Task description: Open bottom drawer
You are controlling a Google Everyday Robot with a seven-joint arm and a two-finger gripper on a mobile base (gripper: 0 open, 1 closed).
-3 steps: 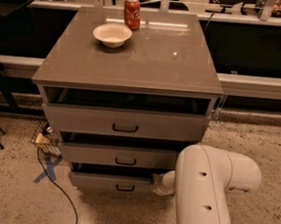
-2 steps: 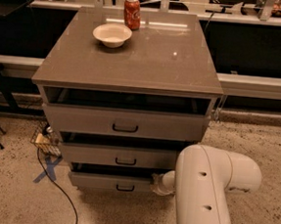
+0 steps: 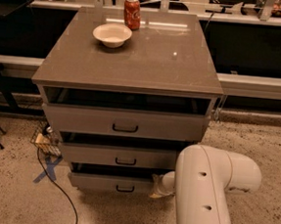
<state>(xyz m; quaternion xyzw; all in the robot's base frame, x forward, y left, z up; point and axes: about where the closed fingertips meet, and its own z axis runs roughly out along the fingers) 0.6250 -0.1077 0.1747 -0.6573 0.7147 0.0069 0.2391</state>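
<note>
The bottom drawer (image 3: 109, 183) is the lowest of three grey-taupe drawers in the cabinet, with a small black bar handle (image 3: 124, 188). A dark gap shows above its front. My white arm (image 3: 207, 188) comes in from the lower right. My gripper (image 3: 157, 188) is at the right end of the bottom drawer's front, to the right of the handle, mostly hidden behind the arm.
The cabinet top (image 3: 135, 59) holds a white bowl (image 3: 112, 34) and a red soda can (image 3: 132, 13). The top drawer (image 3: 125, 122) and middle drawer (image 3: 119, 156) have black handles. A cable and small clutter (image 3: 47, 142) lie on the floor at the left.
</note>
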